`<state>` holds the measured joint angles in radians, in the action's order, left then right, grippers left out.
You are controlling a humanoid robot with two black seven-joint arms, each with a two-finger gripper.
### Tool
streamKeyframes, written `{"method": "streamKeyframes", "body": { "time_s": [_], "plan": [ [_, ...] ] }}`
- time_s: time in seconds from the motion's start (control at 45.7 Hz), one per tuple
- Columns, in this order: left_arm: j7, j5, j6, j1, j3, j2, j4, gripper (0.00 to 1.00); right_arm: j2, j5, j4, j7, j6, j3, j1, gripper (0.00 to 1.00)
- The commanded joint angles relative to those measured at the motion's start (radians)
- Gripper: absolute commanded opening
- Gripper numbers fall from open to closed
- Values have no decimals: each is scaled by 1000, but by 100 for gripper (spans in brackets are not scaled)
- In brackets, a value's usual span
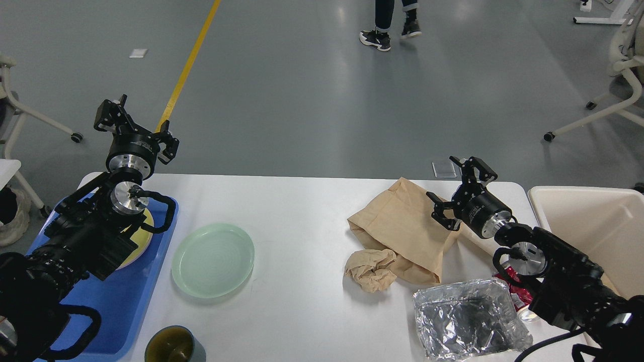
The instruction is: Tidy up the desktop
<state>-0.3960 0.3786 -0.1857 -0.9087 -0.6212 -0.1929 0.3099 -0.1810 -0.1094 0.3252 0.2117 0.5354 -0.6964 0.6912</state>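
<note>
The desktop [302, 301] fills the lower half of the view, its far edge running from about 9 o'clock to 3 o'clock. The left gripper [135, 126] hangs above its far-left corner at 10 o'clock, over a blue tray [115, 311] that holds a yellow plate [141, 241]. The right gripper [460, 186] sits above the desktop's right part at 3 o'clock, just over the edge of a brown paper bag [402, 226].

On the white surface lie a pale green plate [212, 260] just right of the tray, a dark cup [174, 345] at 7 o'clock, a crumpled paper ball [370, 269] touching the bag's near edge, and a foil container [468, 319] at 5 o'clock, with a red wrapper [518, 294] showing behind it. A cream bin [593, 226] stands off the right end. Beyond is a grey floor with a yellow line [188, 63], a chair base at the right, and a person's feet [390, 35] at 12 o'clock.

The left gripper's fingers are spread wide and hold nothing. The right gripper's fingers are also spread apart, empty; whether a fingertip touches the bag cannot be told.
</note>
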Motion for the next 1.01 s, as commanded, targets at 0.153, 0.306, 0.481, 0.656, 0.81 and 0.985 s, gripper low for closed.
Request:
{"method": "streamKeyframes", "body": {
  "time_s": [0.153,0.306,0.481,0.656,0.81,0.985],
  "plan": [
    [-12,-64,-24,-35,8,4,3,97,0,-1,0,0,0,0,-1,100],
    [-11,-119,-26,-73,17,3,2,97,0,-1,0,0,0,0,-1,100],
    [2,-133,-11,-101,116,-39,-8,97,0,-1,0,0,0,0,-1,100],
    [3,-135,20,-200,449,-52,-12,97,0,-1,0,0,0,0,1,100],
    [2,-136,3,-323,704,-122,-2,97,0,-1,0,0,0,0,-1,100],
    [2,-139,-73,-401,744,-128,2,97,0,0,0,0,0,0,1,100]
  ]
}}
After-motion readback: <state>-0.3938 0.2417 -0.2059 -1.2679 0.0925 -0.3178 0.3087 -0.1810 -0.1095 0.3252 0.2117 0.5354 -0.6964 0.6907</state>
